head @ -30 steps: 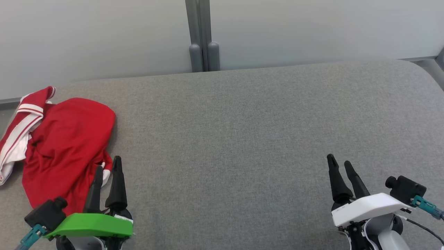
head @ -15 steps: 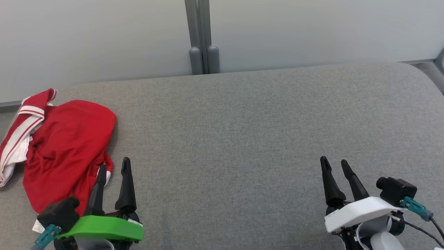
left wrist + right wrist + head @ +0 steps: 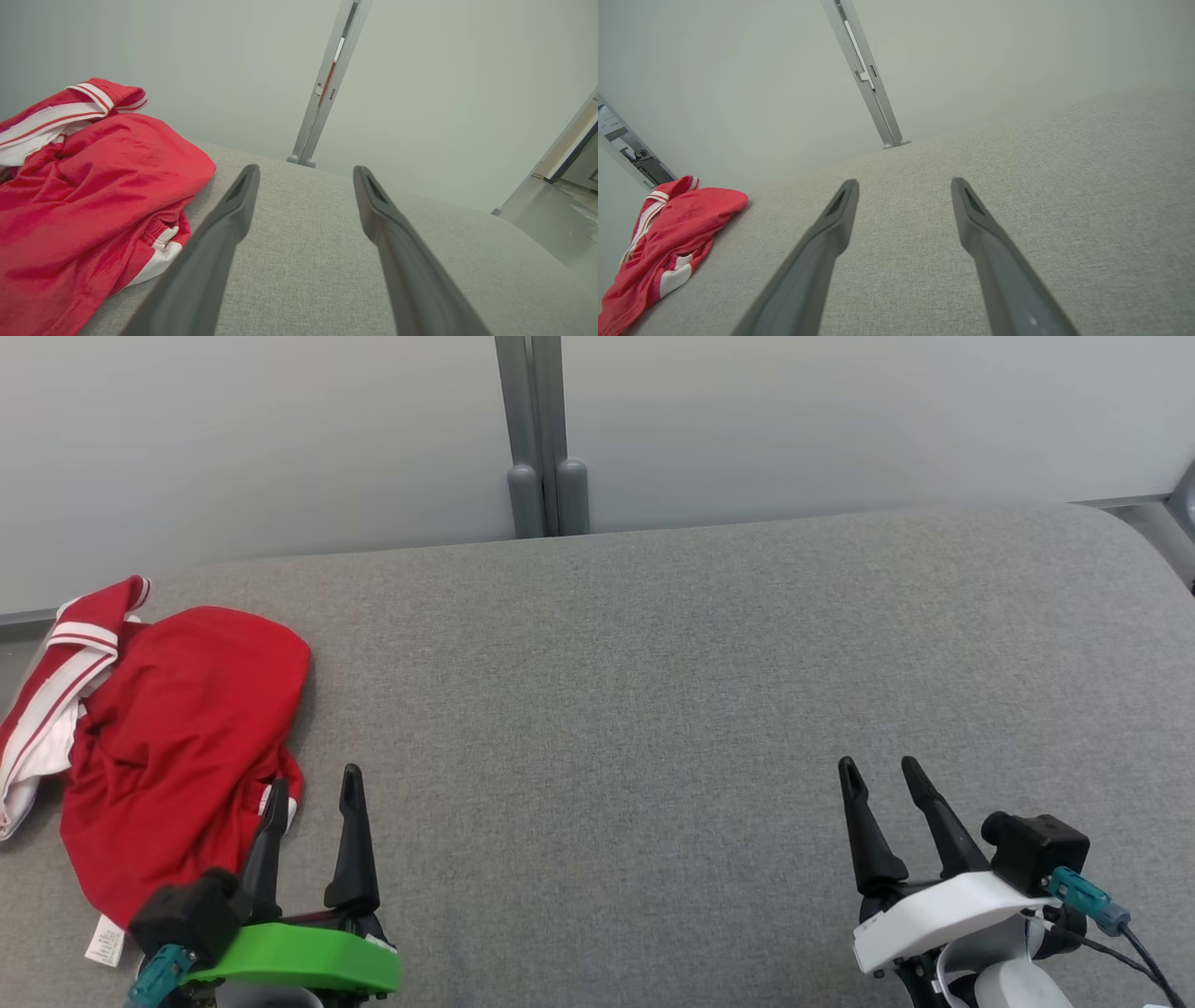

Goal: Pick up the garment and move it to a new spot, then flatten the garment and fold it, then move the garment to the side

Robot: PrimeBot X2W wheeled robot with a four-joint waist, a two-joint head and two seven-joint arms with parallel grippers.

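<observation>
The garment [image 3: 177, 747] is a crumpled red piece with white stripes, lying in a heap at the left end of the grey padded table [image 3: 653, 691]. My left gripper [image 3: 314, 786] stands open just right of the heap's near edge, its left finger over the cloth's hem, nothing between the fingers. In the left wrist view the garment [image 3: 84, 205] lies left of the open left gripper [image 3: 303, 172]. My right gripper [image 3: 876, 771] is open over bare table at the lower right, far from the cloth. The right wrist view has the garment [image 3: 672, 233] at far left, the right gripper [image 3: 903, 184] open.
A pale partition wall with a grey post [image 3: 537, 439] runs behind the table's far edge. The garment's white care label [image 3: 105, 941] lies on the table at its near corner. The table's right end curves away at the far right [image 3: 1148, 551].
Both grippers have drifted toward the middle and slightly back toward the near edge: the left one rightward off the garment, the right one leftward. The garment lies as before.
</observation>
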